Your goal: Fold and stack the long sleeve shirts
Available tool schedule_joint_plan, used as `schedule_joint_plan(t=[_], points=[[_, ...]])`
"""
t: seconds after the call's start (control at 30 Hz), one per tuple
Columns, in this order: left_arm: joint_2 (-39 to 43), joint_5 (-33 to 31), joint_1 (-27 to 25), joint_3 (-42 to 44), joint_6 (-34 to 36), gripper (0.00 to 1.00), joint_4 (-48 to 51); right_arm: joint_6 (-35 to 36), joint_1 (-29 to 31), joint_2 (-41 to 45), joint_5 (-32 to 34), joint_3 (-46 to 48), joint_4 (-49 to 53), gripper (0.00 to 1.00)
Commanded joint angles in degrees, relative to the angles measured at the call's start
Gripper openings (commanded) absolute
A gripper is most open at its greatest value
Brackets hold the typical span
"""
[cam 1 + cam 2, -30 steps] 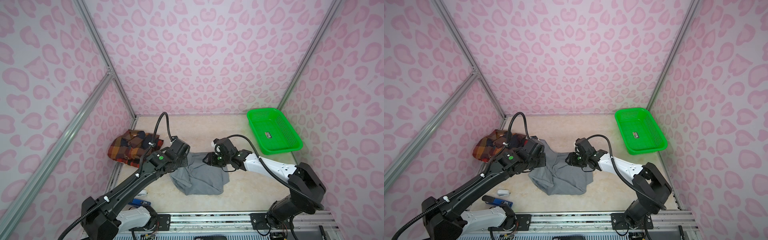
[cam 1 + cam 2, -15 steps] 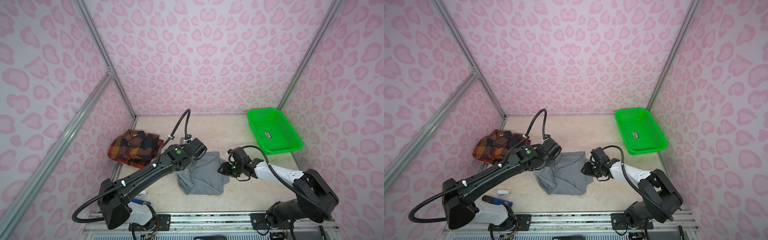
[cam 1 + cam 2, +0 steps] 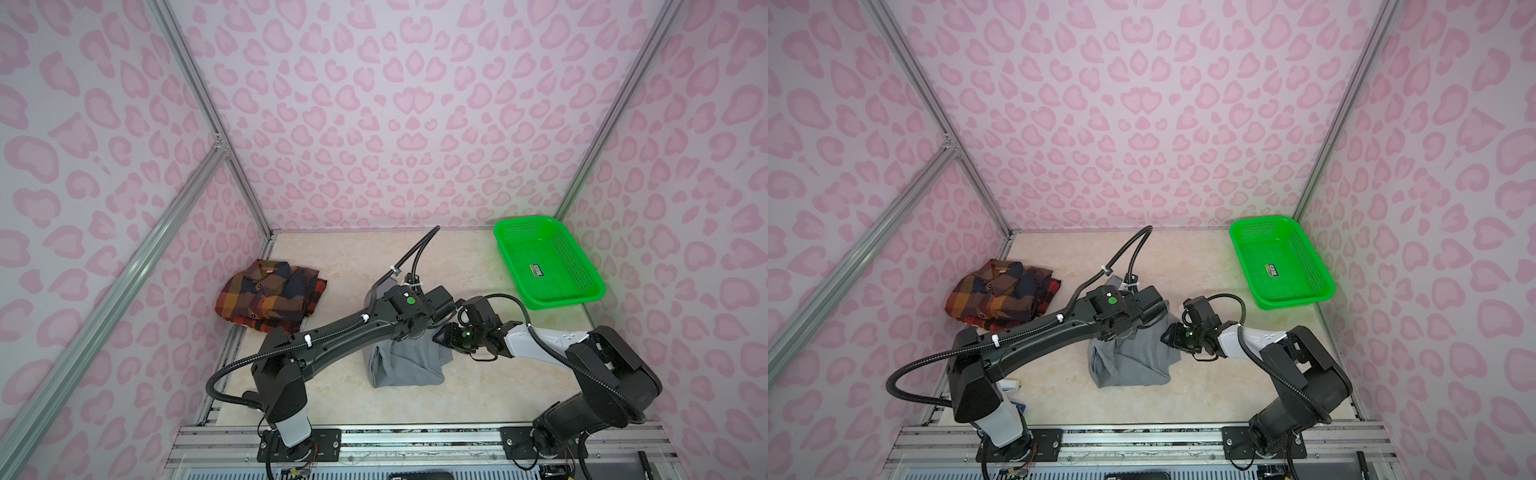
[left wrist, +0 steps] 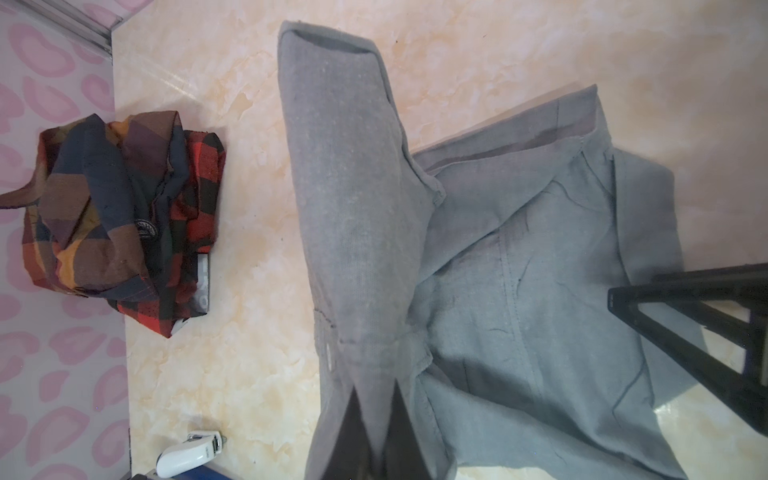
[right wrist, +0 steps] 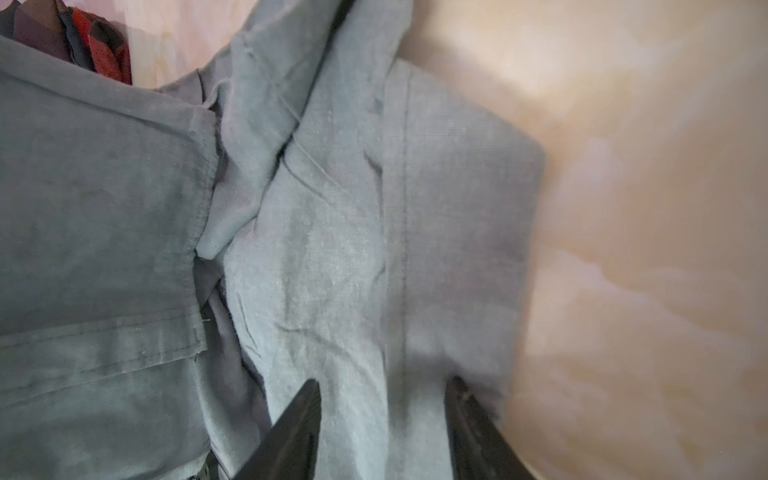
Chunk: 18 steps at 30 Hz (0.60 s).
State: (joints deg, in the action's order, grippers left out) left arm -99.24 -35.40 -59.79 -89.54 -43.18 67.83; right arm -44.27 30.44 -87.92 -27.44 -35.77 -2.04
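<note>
Now pinching a sleeve of the gray shirt (image 3: pixel 405 365) with the left gripper (image 4: pixel 376 388), above the heap in the middle of the table (image 3: pixel 457 266). Spread apart at the right gripper (image 5: pixel 384 386), astride the cloth's edge, clamping nothing. Folded at the table's left edge, well apart: the plaid shirt (image 3: pixel 270 297).

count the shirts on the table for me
3. The plaid shirt lies folded by the left wall; the gray shirt sits mid-table. A third, red-and-black checked, shows beneath the plaid one, and the green basket holds none.
</note>
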Motion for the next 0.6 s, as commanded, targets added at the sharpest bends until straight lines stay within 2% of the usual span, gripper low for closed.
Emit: schedule_joint_plan(t=[0.0, 0.13, 0.37, 0.57], points=[[-0.25, -3.97, -0.62, -1.23, -2.37, 0.04, 3.73, -1.25, -0.11, 2.92, 4.38, 1.28, 2.4, 0.51], [-1.52, -4.04, -1.44, -3.27, -2.65, 0.04, 4.83, -0.62, -0.03, 2.12, 3.29, 0.48, 2.42, 0.51], [-9.33, -3.89, -3.63, -9.45, -3.11, 0.04, 7.3, -3.43, 0.06, -2.88, 0.6, 1.54, -3.31, 0.51], [-13.72, -2.96, -4.31, -13.41, -2.9, 0.04, 7.77, -3.28, 0.08, -2.97, 1.31, 1.81, -2.66, 0.51]])
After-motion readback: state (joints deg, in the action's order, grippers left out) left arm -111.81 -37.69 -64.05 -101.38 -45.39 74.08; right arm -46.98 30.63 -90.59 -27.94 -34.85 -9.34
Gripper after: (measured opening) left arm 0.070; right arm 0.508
